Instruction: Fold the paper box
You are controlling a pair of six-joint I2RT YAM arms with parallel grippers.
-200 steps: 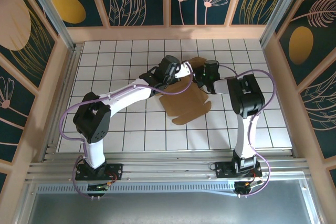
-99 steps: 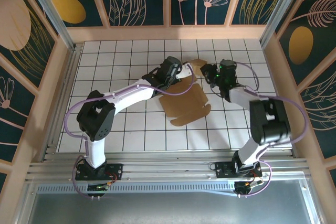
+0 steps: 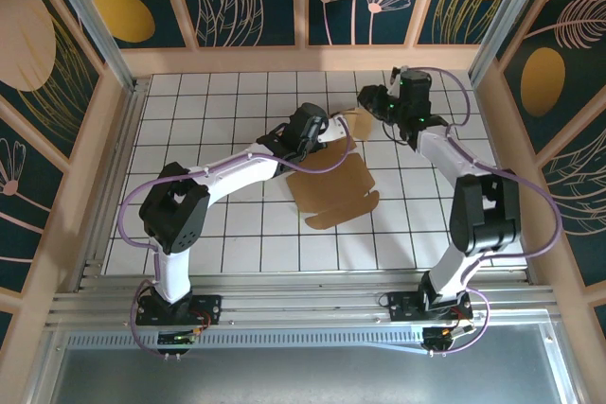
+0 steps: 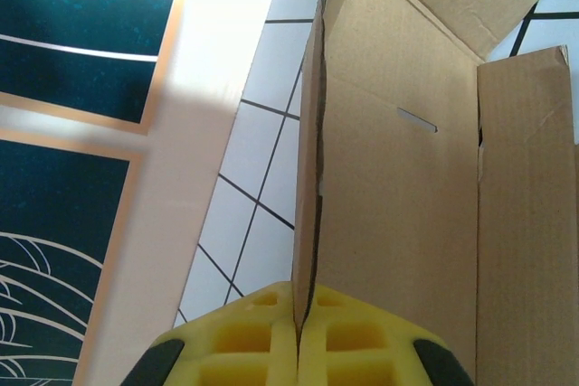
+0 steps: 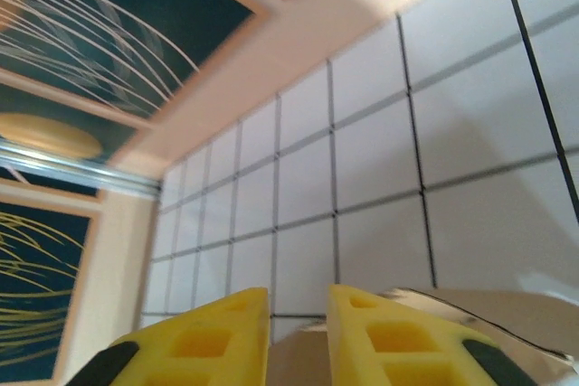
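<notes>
The paper box (image 3: 336, 186) lies as a flat brown die-cut sheet at the centre of the tiled table (image 3: 208, 101). Its upper end, just above the middle of the top view, is lifted off the tiles. The left gripper (image 3: 329, 131) is clenched on that lifted side panel (image 3: 355, 122). In the left wrist view its yellow fingers (image 4: 271, 332) pinch the thin cardboard edge (image 4: 308, 214), so the panel stands nearly upright beside the main sheet (image 4: 398, 223). A short slot (image 4: 416, 120) shows in the upper centre.

The right gripper (image 3: 369, 101) hangs near the upper right of the table, just beside the raised end. Its fingers (image 5: 380, 332) are parted by a narrow gap and hold nothing. A cardboard edge (image 5: 479, 309) shows at the lower right of its view.

The step in hand looks like standing this wall up along its crease. To do it well, the left gripper should probably hold firmly and turn the panel about the crease rather than drag it, since the sheet rests loose on the tiles and could slide. The right gripper would best come down to press the flat base or take the next flap, lining any tab up with the slot before pushing. Squeezing too hard risks denting the board.
</notes>
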